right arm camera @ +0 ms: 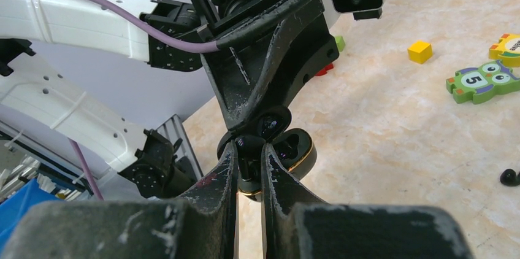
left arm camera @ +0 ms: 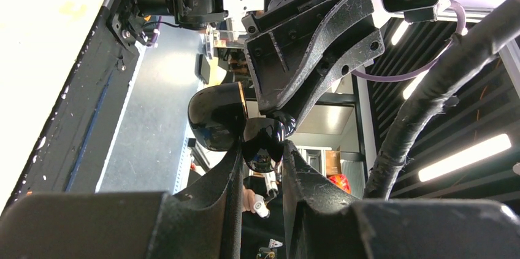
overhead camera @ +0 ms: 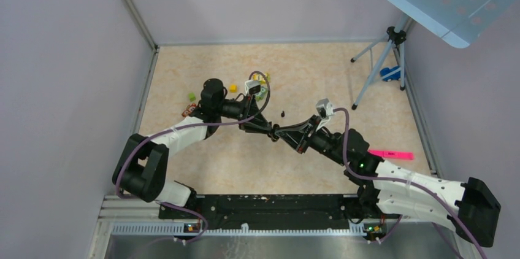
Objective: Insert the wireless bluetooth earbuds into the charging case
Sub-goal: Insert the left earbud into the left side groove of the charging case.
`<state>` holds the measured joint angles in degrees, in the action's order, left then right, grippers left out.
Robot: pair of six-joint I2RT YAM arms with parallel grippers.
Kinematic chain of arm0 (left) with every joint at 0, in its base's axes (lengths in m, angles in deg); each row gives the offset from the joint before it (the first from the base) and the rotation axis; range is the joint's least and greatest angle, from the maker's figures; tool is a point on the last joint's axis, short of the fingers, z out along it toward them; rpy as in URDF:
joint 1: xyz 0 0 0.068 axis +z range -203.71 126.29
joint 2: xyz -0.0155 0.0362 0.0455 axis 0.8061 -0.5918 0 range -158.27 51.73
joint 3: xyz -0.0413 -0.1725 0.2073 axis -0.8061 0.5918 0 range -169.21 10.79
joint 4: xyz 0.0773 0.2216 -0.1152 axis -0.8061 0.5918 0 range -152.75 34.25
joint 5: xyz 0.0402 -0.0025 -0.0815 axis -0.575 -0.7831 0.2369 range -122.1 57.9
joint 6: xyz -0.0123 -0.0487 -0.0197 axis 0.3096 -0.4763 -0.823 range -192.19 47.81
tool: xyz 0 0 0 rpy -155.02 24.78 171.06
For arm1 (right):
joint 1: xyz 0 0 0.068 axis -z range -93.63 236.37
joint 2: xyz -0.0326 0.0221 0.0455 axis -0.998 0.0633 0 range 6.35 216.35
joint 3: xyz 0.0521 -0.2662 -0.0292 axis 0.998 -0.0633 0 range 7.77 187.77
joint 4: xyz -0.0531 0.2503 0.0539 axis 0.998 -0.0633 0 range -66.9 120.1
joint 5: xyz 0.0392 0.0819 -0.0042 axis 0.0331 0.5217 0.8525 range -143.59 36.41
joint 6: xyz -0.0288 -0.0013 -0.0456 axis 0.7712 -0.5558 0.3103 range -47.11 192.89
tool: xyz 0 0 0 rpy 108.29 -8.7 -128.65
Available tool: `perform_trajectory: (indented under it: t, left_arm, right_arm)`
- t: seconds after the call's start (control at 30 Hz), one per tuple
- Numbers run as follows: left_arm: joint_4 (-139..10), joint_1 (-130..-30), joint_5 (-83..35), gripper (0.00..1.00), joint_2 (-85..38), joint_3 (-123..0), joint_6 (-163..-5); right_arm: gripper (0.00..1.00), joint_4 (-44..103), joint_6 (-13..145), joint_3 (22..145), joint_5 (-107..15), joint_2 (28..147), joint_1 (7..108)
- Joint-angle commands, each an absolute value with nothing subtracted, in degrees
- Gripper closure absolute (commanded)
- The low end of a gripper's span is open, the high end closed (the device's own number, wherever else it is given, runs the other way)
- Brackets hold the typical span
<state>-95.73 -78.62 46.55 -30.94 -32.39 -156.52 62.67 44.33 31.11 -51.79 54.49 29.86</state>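
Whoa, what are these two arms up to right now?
The two robot arms meet tip to tip above the table. The left gripper holds the glossy black charging case with its lid open. The right gripper pinches what looks like an earbud right at the case. A second earbud lies on the table beyond them, not yet picked up.

The sandy table (overhead camera: 319, 75) holds a yellow block (overhead camera: 233, 88), a green block (overhead camera: 192, 96), a pink strip (overhead camera: 390, 154) and one tiny black earbud (overhead camera: 282, 113).
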Motion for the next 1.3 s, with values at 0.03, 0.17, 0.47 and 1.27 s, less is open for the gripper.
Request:
perform_trajectory:
  t: [0.03, 0.17, 0.47, 1.27]
  left_arm:
    - [-99.2, -78.6, 47.2, 1.00, -29.4, -33.4, -157.6]
    - [-101.7, -78.6, 47.3, 1.00, -29.9, -32.9, -159.7]
    - [-117.0, -78.3, 45.8, 1.00, -33.8, -31.1, -172.4]
    - [-138.1, -76.7, 45.8, 1.00, -43.5, -33.1, -186.8]
  right_arm:
    - [1.00, 66.6, 44.4, 30.7, -51.9, 54.2, 29.2]
    - [1.00, 67.0, 44.4, 30.1, -52.8, 53.7, 29.2]
    - [1.00, 67.5, 44.6, 29.2, -58.8, 50.5, 29.2]
    - [1.00, 77.7, 47.6, 30.7, -64.6, 55.9, 29.2]
